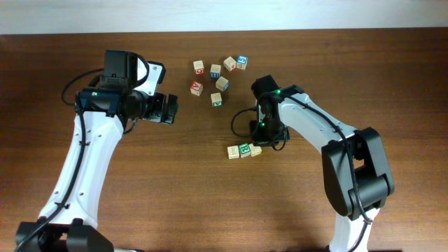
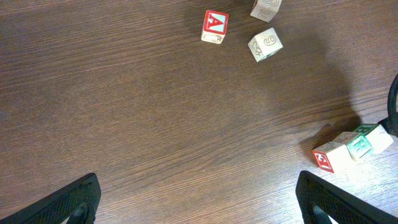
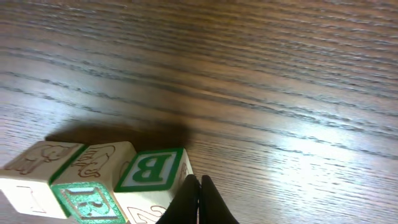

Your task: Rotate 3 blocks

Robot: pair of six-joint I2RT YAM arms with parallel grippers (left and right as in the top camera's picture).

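Your worktop (image 1: 140,210) is dark wood grain. The three blocks (image 1: 244,150) you must rotate sit in a tight row near its middle, each touching the next, well apart from the loose cluster of other blocks (image 1: 217,77) farther back. The left claw (image 1: 170,109) hangs wide open with nothing in it, off to one side and far from the row. The right claw (image 3: 199,194) is pinched fully shut on nothing. Its tip is low at the worktop, just beside and seemingly touching the outer side of the end block (image 3: 152,169), the one showing a green-framed letter B. Treat these as light, rigid wooden cubes with smooth faces: a nudge should slide or spin one readily, and pushing one may drag its neighbours along. To turn one cleanly, grip it across two free opposite faces or push near a corner, since the touching sides leave no gap for a finger.
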